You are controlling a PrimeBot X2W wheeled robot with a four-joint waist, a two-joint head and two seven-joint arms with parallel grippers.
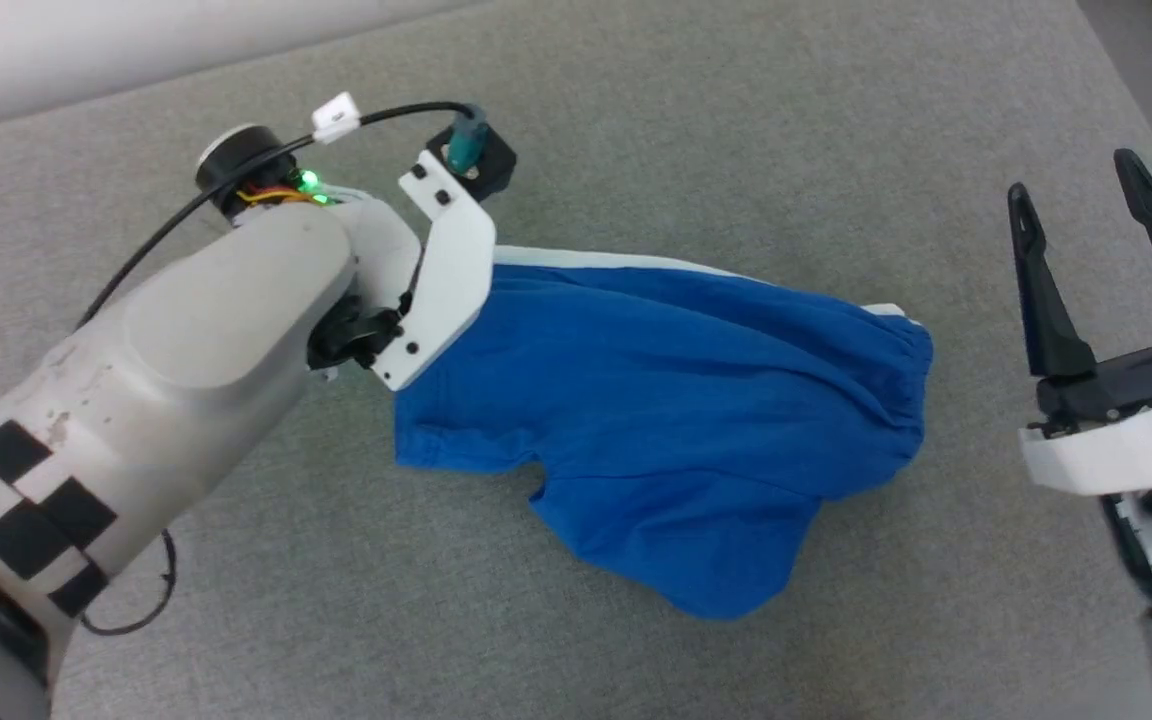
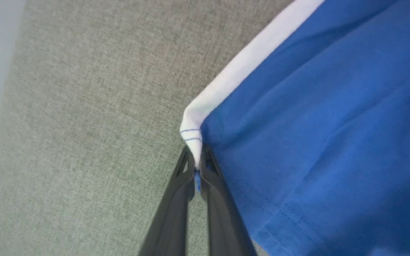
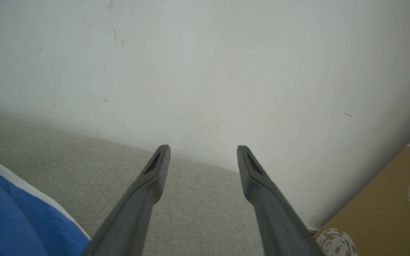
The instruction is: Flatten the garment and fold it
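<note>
Now, my left gripper (image 2: 198, 153) tight on a white-edged corner of the shorts (image 1: 676, 420), my right gripper (image 1: 1074, 176) wide, empty.

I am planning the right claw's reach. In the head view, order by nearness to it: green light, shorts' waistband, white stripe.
1. The waistband, right end of the garment, toward the right claw.
2. The white stripe, garment's far edge.
3. The green light, on the left arm, far left.
</note>
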